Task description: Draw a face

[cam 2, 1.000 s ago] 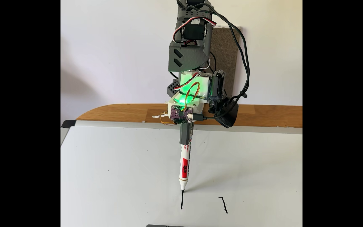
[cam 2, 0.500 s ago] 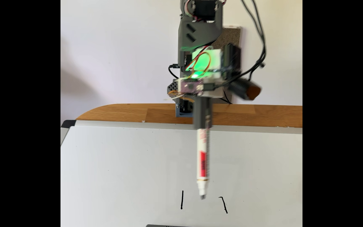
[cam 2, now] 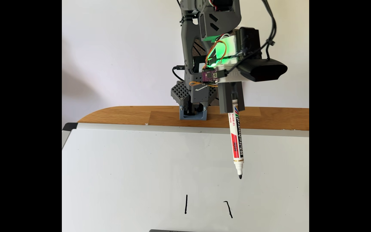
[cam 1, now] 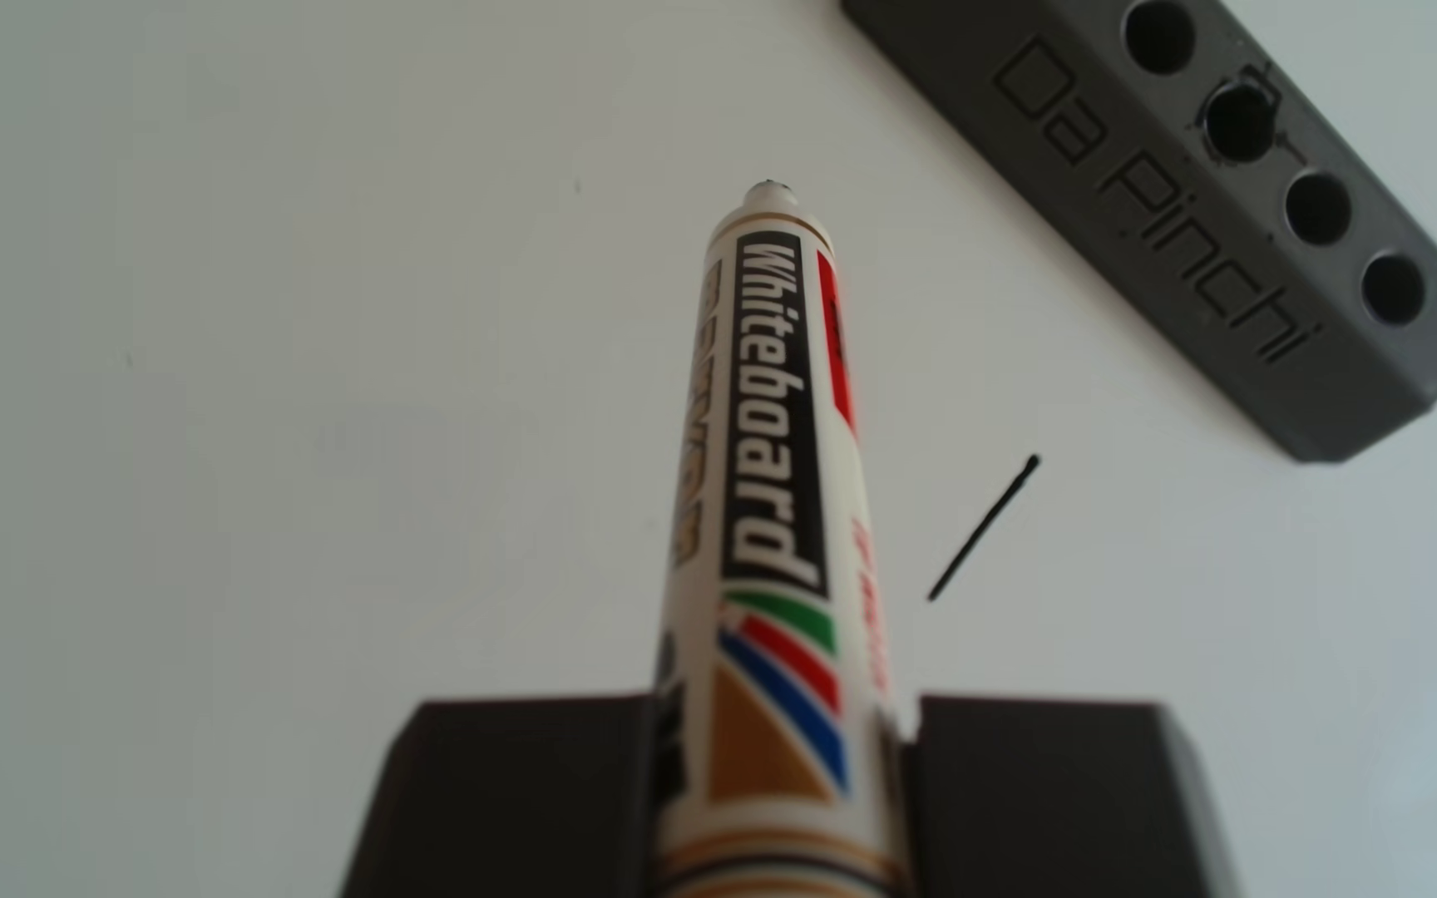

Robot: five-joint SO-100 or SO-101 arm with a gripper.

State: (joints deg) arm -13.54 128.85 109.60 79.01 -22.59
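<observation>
The face [cam 2: 186, 204] is made of thin black lines drawn on the white board [cam 2: 124, 178]. So far, two short lines are seen in the fixed view. The left line is nearly straight and stands almost upright. The right line [cam 2: 228, 209] leans a little and has a small hook at its top end. The two lines are set side by side, well apart, near the bottom of the board. In the other view, one line [cam 1: 983, 528] is seen as a short, straight, slanted black stroke, with a small dot at its upper end. The two lines look like the eyes; no mouth or round outline can be made out.
</observation>
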